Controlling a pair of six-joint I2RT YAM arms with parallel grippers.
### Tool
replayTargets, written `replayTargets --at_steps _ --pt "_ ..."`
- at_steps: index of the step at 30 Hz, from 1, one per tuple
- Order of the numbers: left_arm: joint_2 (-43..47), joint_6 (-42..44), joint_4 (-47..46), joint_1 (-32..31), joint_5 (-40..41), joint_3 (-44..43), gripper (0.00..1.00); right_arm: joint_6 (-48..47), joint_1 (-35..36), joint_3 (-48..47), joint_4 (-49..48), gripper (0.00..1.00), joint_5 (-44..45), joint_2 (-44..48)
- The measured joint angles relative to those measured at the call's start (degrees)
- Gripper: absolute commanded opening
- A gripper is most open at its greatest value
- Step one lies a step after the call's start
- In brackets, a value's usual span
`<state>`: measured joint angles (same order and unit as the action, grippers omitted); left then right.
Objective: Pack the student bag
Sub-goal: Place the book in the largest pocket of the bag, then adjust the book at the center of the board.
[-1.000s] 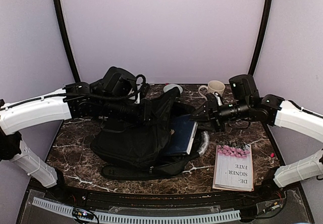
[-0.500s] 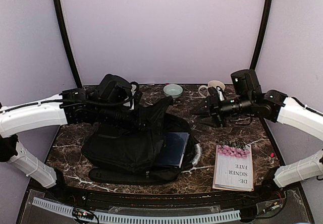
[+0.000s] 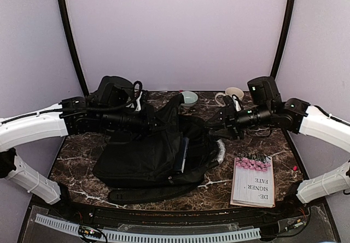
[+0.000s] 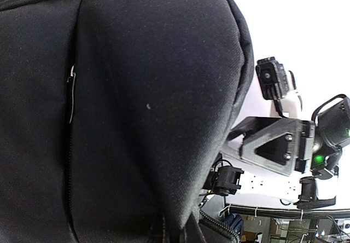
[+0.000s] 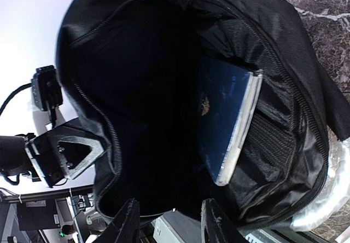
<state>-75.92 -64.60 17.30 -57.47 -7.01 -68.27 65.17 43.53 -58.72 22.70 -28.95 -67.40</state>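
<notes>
Black student bag (image 3: 141, 156); blue notebook (image 5: 221, 109) inside

The top view looks down from behind; both wrist views face the student bag (image 3: 147, 155) close up.

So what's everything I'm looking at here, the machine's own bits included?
student bag: one, black, table centre, top held up
notebook: one, dark blue, inside the bag
bowl: one, pale green, back of table
mug: one, cream, back right
spiral book: one, white with pink flowers, front right
table: one, dark marble
left arm: one, white and black, left jaws shut on the bag's top
right arm: one, white and black, right jaws open, facing the bag's mouth
</notes>
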Motion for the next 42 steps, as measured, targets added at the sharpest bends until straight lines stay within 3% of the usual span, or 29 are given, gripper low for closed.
replayTargets --at_steps 4,10,15,16,21,27,30,42 --pt "-0.02 1.09 2.69 0.0 0.44 -1.99 0.0 -1.7 0.04 -0.39 2.75 0.4 2.45 0.2" --pt "-0.09 4.63 11.41 -0.02 2.62 -5.46 0.0 -6.38 0.04 -2.78 13.53 0.49 13.73 2.27" --pt "-1.68 7.08 16.22 -0.02 2.91 -5.62 0.0 -8.66 -0.17 -1.73 23.52 0.85 24.17 7.93" --pt "-2.25 7.43 16.48 -0.02 2.82 -5.49 0.0 -9.14 -0.5 -1.01 25.29 0.87 25.75 9.33" --pt "-5.46 9.03 16.65 -0.02 1.88 -4.7 0.0 -8.9 -2.54 2.14 33.66 0.94 32.5 11.96" --pt "-8.39 10.71 15.78 -0.04 0.33 -4.76 0.0 -7.87 -4.22 7.37 40.59 0.94 37.31 11.98" --pt "-9.46 11.34 15.56 -0.04 -0.15 -4.87 0.0 -7.08 -4.28 11.34 41.03 0.99 37.55 13.07" --pt "-10.12 11.67 14.95 -0.04 -1.38 -4.76 0.0 -3.32 -4.26 18.82 38.4 1.0 33.27 13.03"
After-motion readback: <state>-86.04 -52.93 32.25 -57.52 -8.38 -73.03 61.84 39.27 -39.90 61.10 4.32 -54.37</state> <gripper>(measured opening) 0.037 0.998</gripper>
